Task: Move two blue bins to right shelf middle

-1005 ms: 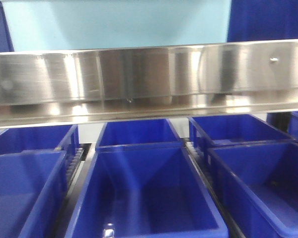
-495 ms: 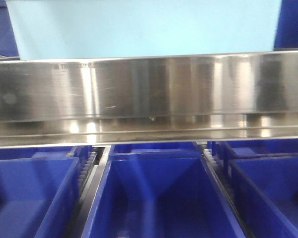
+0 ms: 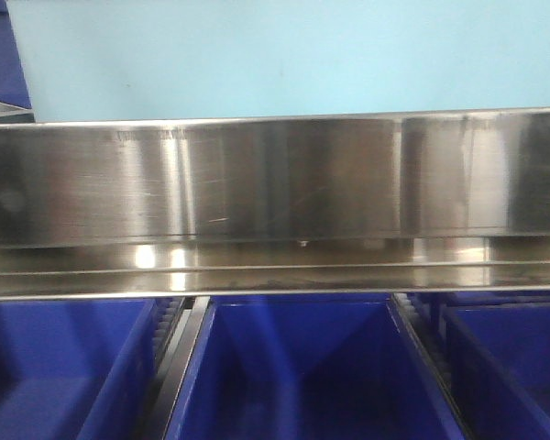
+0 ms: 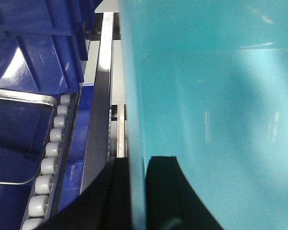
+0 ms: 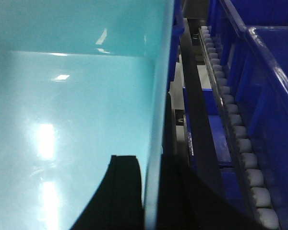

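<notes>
A pale blue bin (image 3: 284,55) fills the top of the front view, just behind and above the shiny steel front rail of the right shelf middle (image 3: 275,183). My left gripper (image 4: 137,160) is shut on the bin's left wall (image 4: 206,96), one black finger inside and one outside. On the opposite side, my right gripper (image 5: 151,160) is shut on the right wall (image 5: 72,96) in the same way. The bin's base is hidden by the rail.
Dark blue bins (image 3: 293,376) stand in rows on the level below the rail, with others at left (image 3: 64,367) and right (image 3: 513,367). White roller tracks (image 4: 48,163) (image 5: 240,143) run between them, and dark blue bins flank the pale one.
The steel rail has dropped lower in the front view and the pale blue bin now spans nearly the full width. Less of the dark bins shows below.
</notes>
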Controlling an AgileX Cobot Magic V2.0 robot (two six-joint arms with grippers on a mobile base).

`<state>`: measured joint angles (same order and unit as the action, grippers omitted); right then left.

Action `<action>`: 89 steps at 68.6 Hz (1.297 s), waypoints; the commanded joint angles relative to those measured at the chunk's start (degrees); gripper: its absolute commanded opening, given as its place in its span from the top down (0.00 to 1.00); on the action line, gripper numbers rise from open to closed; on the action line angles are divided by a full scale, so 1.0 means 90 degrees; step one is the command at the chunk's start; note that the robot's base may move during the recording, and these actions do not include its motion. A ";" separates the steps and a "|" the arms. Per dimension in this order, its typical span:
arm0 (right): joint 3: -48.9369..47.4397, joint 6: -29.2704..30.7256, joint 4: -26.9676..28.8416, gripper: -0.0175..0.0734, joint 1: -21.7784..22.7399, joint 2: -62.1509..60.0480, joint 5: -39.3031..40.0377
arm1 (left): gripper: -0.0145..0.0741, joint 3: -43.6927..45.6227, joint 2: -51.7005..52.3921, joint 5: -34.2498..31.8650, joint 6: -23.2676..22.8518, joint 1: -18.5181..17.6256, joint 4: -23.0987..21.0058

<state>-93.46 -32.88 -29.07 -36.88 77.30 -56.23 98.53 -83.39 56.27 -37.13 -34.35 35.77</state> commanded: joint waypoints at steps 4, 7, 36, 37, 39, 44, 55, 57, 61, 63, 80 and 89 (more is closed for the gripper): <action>-0.0076 0.0074 0.0092 0.99 -0.0049 -0.0034 0.0477 | 0.96 0.0056 0.0018 -0.0420 0.0066 -0.0074 -0.0054; -0.0076 0.0074 0.0092 0.99 -0.0049 -0.0034 0.0477 | 0.96 0.0056 0.0018 -0.0420 0.0066 -0.0074 -0.0054; -0.0076 0.0074 0.0092 0.99 -0.0049 -0.0034 0.0477 | 0.96 0.0056 0.0018 -0.0420 0.0066 -0.0074 -0.0054; -0.0076 0.0074 0.0092 0.99 -0.0049 -0.0034 0.0477 | 0.96 0.0056 0.0018 -0.0420 0.0066 -0.0074 -0.0054; -0.0076 0.0074 0.0092 0.99 -0.0049 -0.0034 0.0477 | 0.96 0.0056 0.0018 -0.0420 0.0066 -0.0074 -0.0054; -0.0076 0.0074 0.0092 0.99 -0.0049 -0.0034 0.0477 | 0.96 0.0056 0.0018 -0.0420 0.0066 -0.0074 -0.0054; -0.0076 0.0074 0.0092 0.99 -0.0049 -0.0034 0.0477 | 0.96 0.0056 0.0018 -0.0420 0.0066 -0.0074 -0.0054; -0.0076 0.0074 0.0092 0.99 -0.0049 -0.0034 0.0477 | 0.96 0.0056 0.0018 -0.0420 0.0066 -0.0074 -0.0054; -0.0076 0.0074 0.0092 0.99 -0.0049 -0.0034 0.0477 | 0.96 0.0056 0.0018 -0.0420 0.0066 -0.0074 -0.0054; -0.0076 0.0074 0.0092 0.99 -0.0049 -0.0034 0.0477 | 0.96 0.0056 0.0018 -0.0420 0.0066 -0.0074 -0.0054; -0.0076 0.0074 0.0092 0.99 -0.0049 -0.0034 0.0304 | 0.96 0.0056 0.0018 -0.0405 0.0066 -0.0074 -0.0138; -0.0076 -0.0172 0.0092 0.99 -0.0049 0.0057 -0.0141 | 0.96 0.0044 -0.0031 -0.0325 0.0066 -0.0074 -0.0505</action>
<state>-93.46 -33.58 -29.07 -36.88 77.30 -58.38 98.53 -83.39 56.27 -37.13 -34.35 34.09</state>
